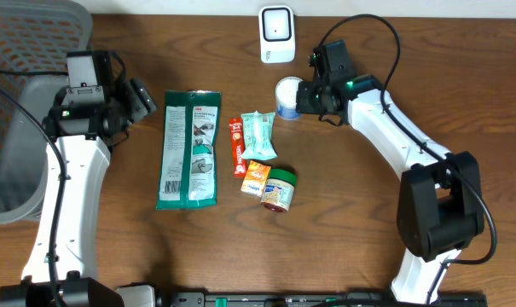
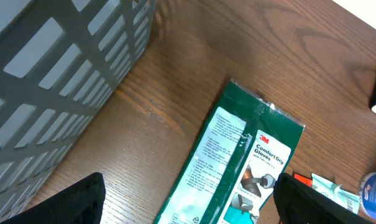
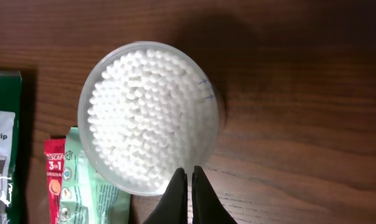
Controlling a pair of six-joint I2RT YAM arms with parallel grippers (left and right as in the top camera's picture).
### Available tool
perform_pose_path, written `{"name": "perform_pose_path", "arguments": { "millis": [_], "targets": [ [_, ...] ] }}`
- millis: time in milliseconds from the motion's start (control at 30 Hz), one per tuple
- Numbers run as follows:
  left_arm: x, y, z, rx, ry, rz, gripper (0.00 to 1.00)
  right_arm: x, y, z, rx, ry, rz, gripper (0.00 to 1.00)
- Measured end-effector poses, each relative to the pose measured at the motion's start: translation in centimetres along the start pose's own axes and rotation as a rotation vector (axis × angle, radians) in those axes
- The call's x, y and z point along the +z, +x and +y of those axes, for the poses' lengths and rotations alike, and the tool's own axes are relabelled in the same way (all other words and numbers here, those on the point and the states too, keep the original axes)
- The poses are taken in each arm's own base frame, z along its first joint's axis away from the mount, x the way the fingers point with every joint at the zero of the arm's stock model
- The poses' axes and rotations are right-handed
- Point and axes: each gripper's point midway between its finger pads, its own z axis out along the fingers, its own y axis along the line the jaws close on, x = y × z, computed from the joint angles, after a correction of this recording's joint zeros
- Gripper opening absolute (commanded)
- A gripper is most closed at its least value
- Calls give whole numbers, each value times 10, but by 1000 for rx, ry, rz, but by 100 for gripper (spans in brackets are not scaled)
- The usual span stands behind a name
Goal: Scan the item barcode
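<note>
**Right gripper [image 3: 189,186] at the cotton-swab tub [image 3: 150,115], below the scanner [image 1: 276,34]**
We see its fingers pressed together at the tub's right rim. The scanner lies just farther, and the left gripper [image 1: 143,95] rests spread, well apart.

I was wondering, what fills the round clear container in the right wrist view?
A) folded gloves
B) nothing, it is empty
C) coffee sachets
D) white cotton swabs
D: the right wrist view looks straight down into the round clear container, which is packed with white cotton swabs standing on end, and the shut right gripper sits at its near rim.
</note>
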Motion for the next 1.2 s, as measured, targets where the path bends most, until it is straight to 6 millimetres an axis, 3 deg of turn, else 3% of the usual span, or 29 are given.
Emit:
{"name": "perform_pose_path", "arguments": {
  "millis": [200, 433, 567, 867, 1033, 1200],
  "targets": [
    [0, 0, 0, 0, 0, 0, 86, -1, -16, 20, -12, -102, -57, 1],
    [0, 0, 0, 0, 0, 0, 86, 2, -17, 22, -14, -114, -60, 1],
    [0, 0, 0, 0, 0, 0, 86, 12, -5, 16, -5, -98, -11, 1],
    [0, 0, 0, 0, 0, 0, 86, -1, 23, 10, 15, -66, 116, 1],
    [0, 0, 0, 0, 0, 0, 86, 6, 48, -15, 25, 45, 195, 1],
    [0, 0, 0, 0, 0, 0, 86, 7, 58, -28, 26, 109, 225, 1]
  ]
}}
